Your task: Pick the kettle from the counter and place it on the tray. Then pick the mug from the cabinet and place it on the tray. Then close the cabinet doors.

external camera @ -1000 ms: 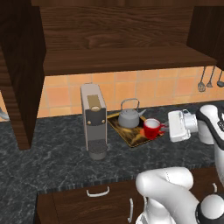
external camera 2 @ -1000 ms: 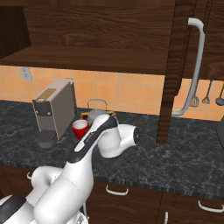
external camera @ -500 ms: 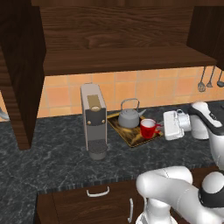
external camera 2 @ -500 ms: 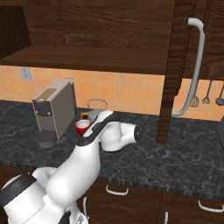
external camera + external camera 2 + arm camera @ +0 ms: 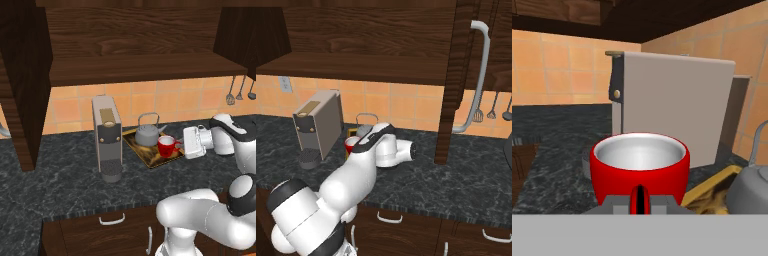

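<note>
Red mug (image 5: 167, 146) held above the near right corner of the tray (image 5: 150, 159), just right of the kettle (image 5: 148, 135) that stands on the same tray. Gripper (image 5: 180, 144) level with the mug, jaws clenched on the mug's side handle, seen edge-on in the hand view between the two dark fingertips (image 5: 614, 204). Tray rim partly covered by kettle and mug; orange-red picture on its surface hard to make out. From the right base camera, mug (image 5: 350, 144) and kettle (image 5: 363, 130) mostly hidden behind the white forearm, tray reduced to a sliver of yellow rim (image 5: 349, 132). In the hand view, kettle (image 5: 749, 187) cut off at the right edge, only part of body and wire handle visible; grey coffee machine (image 5: 107, 137) behind the mug (image 5: 640, 167).

Wall cabinet (image 5: 135, 60) open, shelf bare where visible; left door (image 5: 25, 75) and right door (image 5: 453, 75) swung outward, the latter with its silver bar handle (image 5: 480, 75). Cabinet top cut off by the frame.

Against the frames of a second earlier: hand and mug shifted leftward, closer to the kettle; forearm stretched further over the marbled counter (image 5: 60, 185). Kettle, tray, coffee machine and doors unchanged.
</note>
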### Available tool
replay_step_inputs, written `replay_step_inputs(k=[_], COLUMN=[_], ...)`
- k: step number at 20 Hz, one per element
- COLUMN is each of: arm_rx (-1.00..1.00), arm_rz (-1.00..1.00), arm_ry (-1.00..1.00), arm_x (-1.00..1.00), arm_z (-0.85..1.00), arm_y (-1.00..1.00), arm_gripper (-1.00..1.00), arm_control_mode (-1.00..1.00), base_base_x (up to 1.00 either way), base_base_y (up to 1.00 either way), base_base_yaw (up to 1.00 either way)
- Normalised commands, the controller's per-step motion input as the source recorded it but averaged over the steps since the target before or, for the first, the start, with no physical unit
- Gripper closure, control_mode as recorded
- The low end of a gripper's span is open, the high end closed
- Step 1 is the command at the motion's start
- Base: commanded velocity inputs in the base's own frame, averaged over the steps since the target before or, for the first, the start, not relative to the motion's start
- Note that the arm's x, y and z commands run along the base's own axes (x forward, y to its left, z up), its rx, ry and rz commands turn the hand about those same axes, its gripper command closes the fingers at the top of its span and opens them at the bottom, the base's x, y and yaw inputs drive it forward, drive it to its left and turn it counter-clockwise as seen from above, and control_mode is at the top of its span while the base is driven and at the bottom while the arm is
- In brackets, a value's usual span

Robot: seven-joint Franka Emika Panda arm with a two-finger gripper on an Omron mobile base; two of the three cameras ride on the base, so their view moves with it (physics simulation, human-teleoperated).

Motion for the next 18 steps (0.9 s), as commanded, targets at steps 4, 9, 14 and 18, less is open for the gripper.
replay_step_inputs(k=[4,9,14,18], arm_rx=[0.00,0.00,0.00,0.00], arm_rz=[0.00,0.00,0.00,0.00], arm_ry=[0.00,0.00,0.00,0.02], arm_x=[0.17,0.07,0.03,0.03], arm_z=[-0.12,-0.08,-0.15,-0.23], arm_y=[0.01,0.00,0.00,0.00], arm_gripper=[1.00,1.00,1.00,1.00], arm_control_mode=[-1.00,-1.00,-1.00,-1.00], base_base_x=[0.00,0.00,0.00,0.00], base_base_y=[0.00,0.00,0.00,0.00], base_base_yaw=[0.00,0.00,0.00,0.00])
